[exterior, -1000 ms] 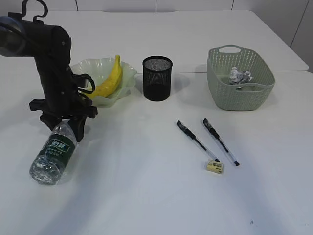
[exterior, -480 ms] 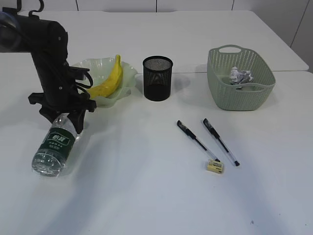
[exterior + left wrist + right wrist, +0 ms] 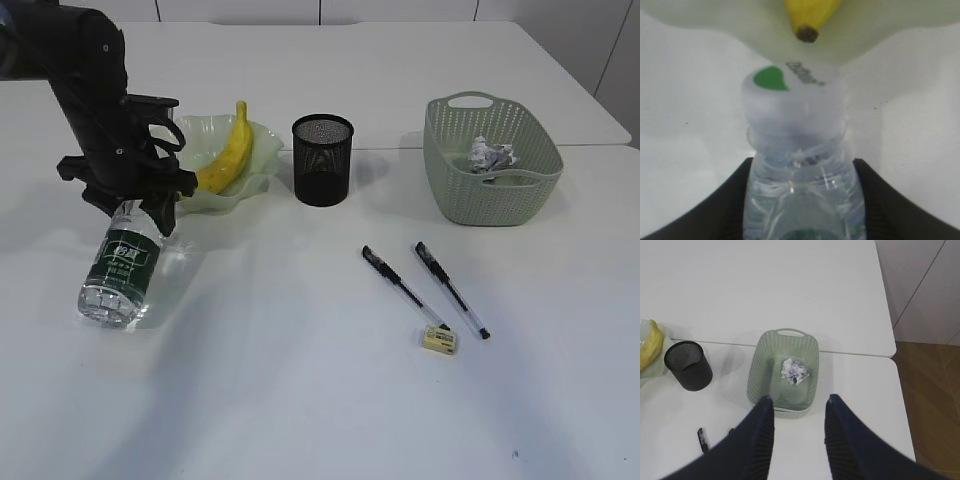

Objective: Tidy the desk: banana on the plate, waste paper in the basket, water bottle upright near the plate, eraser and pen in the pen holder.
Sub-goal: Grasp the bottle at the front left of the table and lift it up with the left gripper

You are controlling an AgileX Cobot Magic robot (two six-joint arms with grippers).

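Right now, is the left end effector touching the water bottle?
Touching. The left wrist view shows both black fingers pressed against the water bottle just below its cap, with no gap either side.

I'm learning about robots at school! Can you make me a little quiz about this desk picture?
1. True or false: the banana is on the plate.
2. What lies in the basket? A) eraser B) crumpled paper C) pen
3. Fill in: the left end effector is shut on the neck of the ____.

Key: 1 true. 2 B, the crumpled paper. 3 water bottle, tilted with its base low.
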